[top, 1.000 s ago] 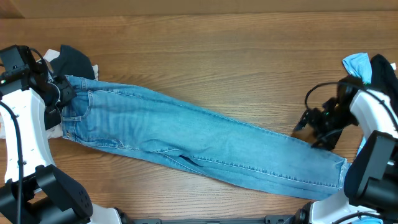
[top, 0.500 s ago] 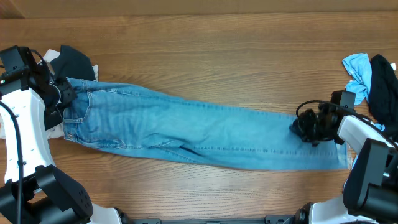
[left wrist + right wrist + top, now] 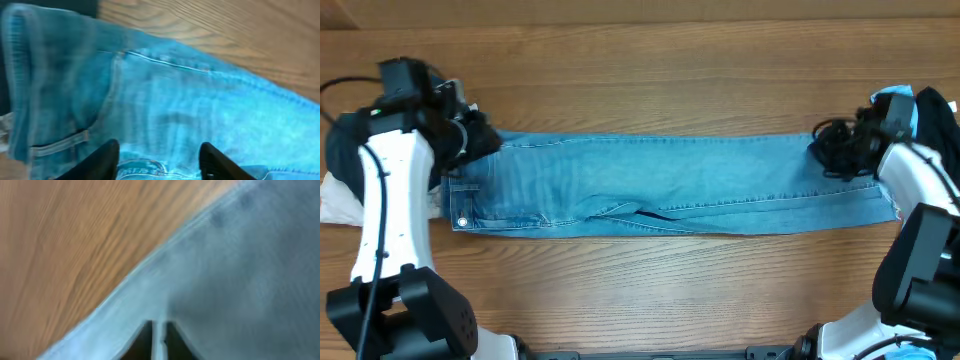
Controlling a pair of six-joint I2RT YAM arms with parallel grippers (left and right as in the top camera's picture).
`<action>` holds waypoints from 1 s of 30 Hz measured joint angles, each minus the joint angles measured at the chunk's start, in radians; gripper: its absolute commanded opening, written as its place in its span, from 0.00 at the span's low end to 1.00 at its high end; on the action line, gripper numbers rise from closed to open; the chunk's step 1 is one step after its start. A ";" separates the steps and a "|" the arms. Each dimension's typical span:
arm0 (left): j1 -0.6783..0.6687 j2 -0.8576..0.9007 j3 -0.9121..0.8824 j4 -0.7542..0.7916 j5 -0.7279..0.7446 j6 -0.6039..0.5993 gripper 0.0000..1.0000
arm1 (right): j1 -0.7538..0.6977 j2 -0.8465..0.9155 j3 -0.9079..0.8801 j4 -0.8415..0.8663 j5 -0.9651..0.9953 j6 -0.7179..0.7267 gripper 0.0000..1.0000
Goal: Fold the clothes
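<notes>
The clothes are one pair of light-blue jeans [image 3: 660, 190], stretched flat and straight across the table, waistband at the left and hems at the right. My left gripper [image 3: 480, 140] hovers over the waistband's far corner. In the left wrist view it [image 3: 159, 162] stands open, its two fingers apart above the denim [image 3: 200, 100]. My right gripper [image 3: 832, 150] sits on the far edge of the leg end. In the right wrist view it [image 3: 159, 337] is shut, with a thin ridge of denim [image 3: 240, 270] pinched between its fingers.
A dark top [image 3: 340, 150] over a white garment [image 3: 340, 205] lies at the left edge, behind my left arm. A sky-blue cloth [image 3: 895, 100] and a dark cloth [image 3: 938, 120] lie at the right edge. Bare wood table [image 3: 650, 70] stretches beyond the jeans.
The jeans swung from a slant to a straight line across the table. My left gripper moved right and opened, releasing the waistband. My right gripper closed on the leg end and carried it farther back.
</notes>
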 measured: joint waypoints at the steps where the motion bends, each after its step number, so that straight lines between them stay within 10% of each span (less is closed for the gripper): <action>1: -0.018 0.000 0.000 0.000 -0.008 0.000 0.57 | -0.001 -0.001 0.034 -0.054 -0.004 -0.008 0.28; 9: -0.061 0.000 0.002 -0.082 -0.059 0.000 0.46 | 0.046 -0.002 0.087 -0.373 -0.108 -0.111 0.14; 19: -0.061 0.000 -0.001 -0.106 -0.019 0.000 0.51 | 0.460 0.029 -0.039 -0.013 0.089 -0.156 0.09; 30: -0.061 0.000 -0.001 -0.112 -0.012 0.000 0.72 | 0.329 0.146 -0.006 0.031 0.137 -0.093 0.04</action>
